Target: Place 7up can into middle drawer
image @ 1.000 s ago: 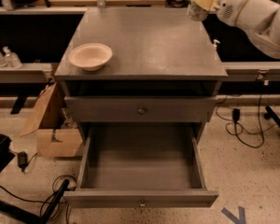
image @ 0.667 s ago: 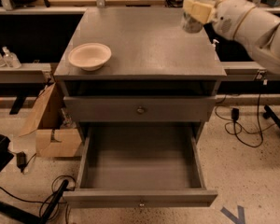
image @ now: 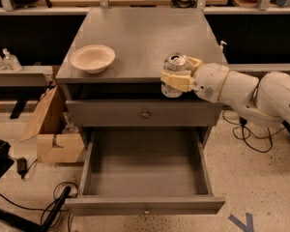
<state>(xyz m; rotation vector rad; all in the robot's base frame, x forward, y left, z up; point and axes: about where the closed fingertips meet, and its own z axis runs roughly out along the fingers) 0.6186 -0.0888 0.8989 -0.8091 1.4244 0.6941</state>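
Observation:
The 7up can (image: 174, 65) is a small silvery can with a metal top, held upright in my gripper (image: 176, 79). The cream fingers (image: 173, 80) wrap around its middle. The gripper and can hang just above the cabinet top's front edge, right of centre, above the open middle drawer (image: 145, 170). That drawer is pulled out, a grey flat-bottomed tray with low sides and nothing in it; its front with a small knob (image: 146, 210) faces me. The white arm (image: 241, 91) reaches in from the right.
A cream bowl (image: 93, 58) sits on the cabinet top (image: 140, 37) at the left. The shut top drawer with its knob (image: 145, 114) is above the open one. A cardboard box (image: 53, 129) and cables lie on the floor at the left.
The gripper with the can has moved from the cabinet's far right corner forward, left and down to the front edge, above the open drawer.

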